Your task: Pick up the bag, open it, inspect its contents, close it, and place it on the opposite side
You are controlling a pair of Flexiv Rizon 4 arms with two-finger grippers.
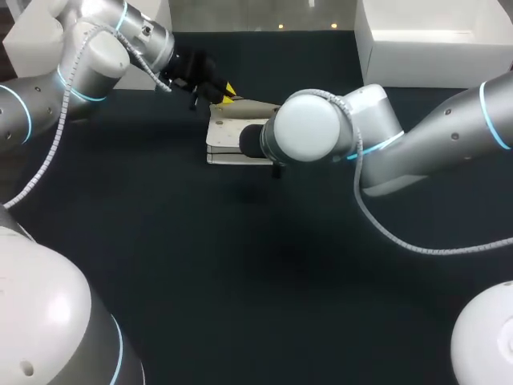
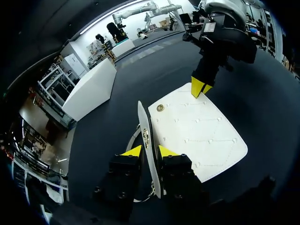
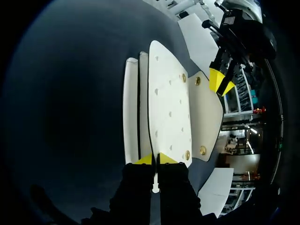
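Note:
A white quilted bag [image 1: 226,135] lies at the back middle of the dark table. In the left wrist view its body [image 2: 201,136] lies flat, and its flap [image 2: 146,136] stands on edge between the fingers of my left gripper [image 2: 150,152], which stand slightly apart. In the head view my left gripper [image 1: 227,95] is at the bag's far left corner. My right gripper [image 3: 156,160] is shut on the near edge of the bag's front panel [image 3: 168,108]. The opened flap [image 3: 206,112] with its gold snaps lies beyond. My right arm's wrist hides that grip in the head view.
A large white box [image 1: 433,40] stands at the back right of the table. Another white box [image 2: 91,89] stands at the back left. My right forearm [image 1: 433,136] stretches across the right half of the table.

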